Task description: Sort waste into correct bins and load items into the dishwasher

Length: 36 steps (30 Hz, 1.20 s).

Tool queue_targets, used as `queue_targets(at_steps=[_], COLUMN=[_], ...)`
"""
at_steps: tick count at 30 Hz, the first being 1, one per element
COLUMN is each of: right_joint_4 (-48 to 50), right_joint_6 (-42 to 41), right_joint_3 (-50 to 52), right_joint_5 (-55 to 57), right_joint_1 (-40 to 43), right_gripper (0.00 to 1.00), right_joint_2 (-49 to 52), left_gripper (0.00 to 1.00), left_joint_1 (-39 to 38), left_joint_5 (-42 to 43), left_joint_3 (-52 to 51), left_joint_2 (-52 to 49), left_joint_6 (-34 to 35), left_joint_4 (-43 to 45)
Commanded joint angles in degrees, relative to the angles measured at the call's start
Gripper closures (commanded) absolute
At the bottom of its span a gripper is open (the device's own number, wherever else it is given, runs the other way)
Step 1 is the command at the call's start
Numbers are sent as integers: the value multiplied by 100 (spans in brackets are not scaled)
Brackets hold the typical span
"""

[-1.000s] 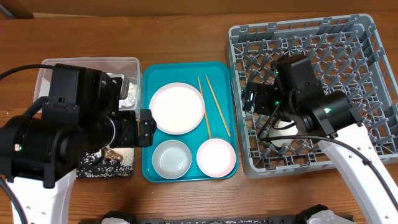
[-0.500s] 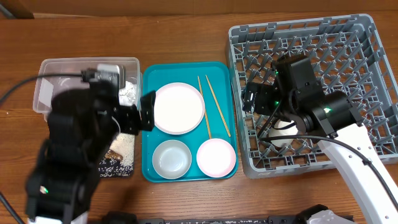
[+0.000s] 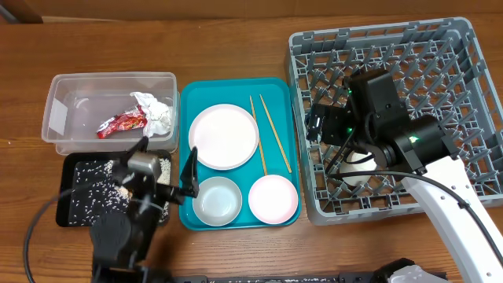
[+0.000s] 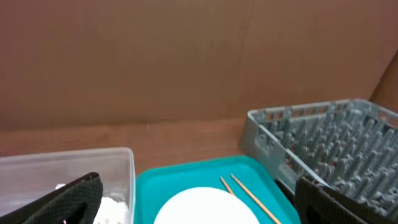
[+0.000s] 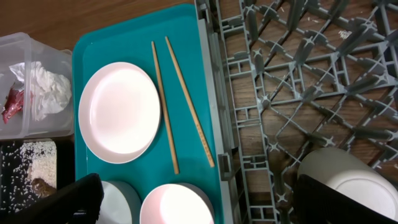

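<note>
The clear tub (image 3: 71, 88) holds the red-and-white wrapper (image 3: 120, 123) and the white tissue (image 3: 156, 111). The black tray (image 3: 75, 212) holds loose rice (image 3: 98, 185) and brown scraps. The teal tray (image 3: 189, 98) carries the round white plate (image 3: 224, 135), two chopsticks (image 3: 266, 135) and two bowls (image 3: 217, 199) (image 3: 273, 198). My left gripper (image 3: 167, 159) is open and empty, high above the table between the black tray and the teal tray. My right gripper (image 3: 318, 126) is open and empty over the left edge of the grey rack (image 3: 464, 47). A white dish (image 3: 360, 168) lies in the rack.
In the right wrist view the plate (image 5: 118, 112) and chopsticks (image 5: 180, 102) show between my open fingers, and the white dish in the rack (image 5: 348, 177) behind the right one. The left wrist view looks over the plate (image 4: 199, 208) towards a brown wall, with the rack (image 4: 336, 137) on the right.
My left arm has pulled back from over the tub and black tray towards the table front, uncovering both. The right arm has not moved.
</note>
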<state>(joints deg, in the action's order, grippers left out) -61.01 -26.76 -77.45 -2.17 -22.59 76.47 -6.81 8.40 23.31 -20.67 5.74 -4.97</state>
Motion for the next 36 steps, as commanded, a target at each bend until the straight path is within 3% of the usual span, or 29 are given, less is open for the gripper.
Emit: queue_targets(at_steps=[1,12,19,36], right_joint_4=[33,33,33,33], right_joint_6=[-9,-9,-9,-9], right_joint_3=[-13,-13,-13,-13], right_joint_5=[-4,-4,-4,-4], right_joint_1=[-15,-15,-15,-15], right_gripper=[0,0,0,0], right_joint_2=[7,7,7,7], left_gripper=[0,0,0,0], left_joint_1=[87,79,79,79], left_joint_5=[116,208,192,192], left_joint_3=[-706,-2315,-2304,-2304], left_joint_2=[713,2050,2046,2037], left_joint_6=[-81,96,90,90], left_joint_4=[221,549,166,164])
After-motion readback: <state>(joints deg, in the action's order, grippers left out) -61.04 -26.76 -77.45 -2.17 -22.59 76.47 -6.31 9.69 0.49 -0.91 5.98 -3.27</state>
